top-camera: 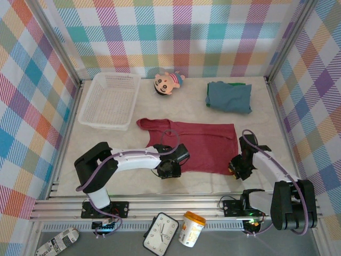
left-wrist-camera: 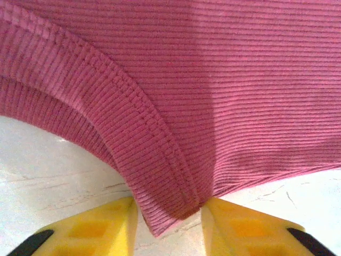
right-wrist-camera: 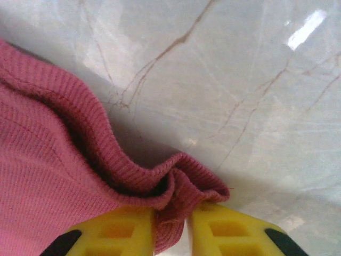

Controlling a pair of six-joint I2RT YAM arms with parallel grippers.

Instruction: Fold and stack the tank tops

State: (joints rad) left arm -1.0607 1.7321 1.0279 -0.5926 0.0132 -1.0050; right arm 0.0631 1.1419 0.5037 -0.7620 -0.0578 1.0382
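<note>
Left wrist view puts my left gripper [left-wrist-camera: 168, 209] at the near edge of the dark red tank top [left-wrist-camera: 229, 80]. The yellow fingers [left-wrist-camera: 101, 224] stand either side of a ribbed, stitched band and the cloth fills the gap between them, so I read this as a pinch still closing on that edge. My right gripper [right-wrist-camera: 171, 216] does the same at the other end. Its jaws are nearly together, with a crumpled corner of the hem between them, not yet squeezed, and the knit puckering just ahead of the tips. I am closing low and at the very border so that only the edge comes up off the marble-patterned table [right-wrist-camera: 240, 80].

From above, the two grippers sit well apart along the near long side of the garment, which lies flat and sideways across the middle of the table, straps toward the left. Two holds on one side suit a lengthwise fold, I judge: raising both together should carry the near half over the far half without twisting.

Further out, a blue-grey tank top [top-camera: 229, 98] rests folded at the far right, with a sliver of green tank top [top-camera: 233, 83] showing at its far edge, apparently underneath. That looks like the stack this one should join. The white mesh basket [top-camera: 109, 100] and the doll [top-camera: 168, 84] sit along the far side, apart from the work
</note>
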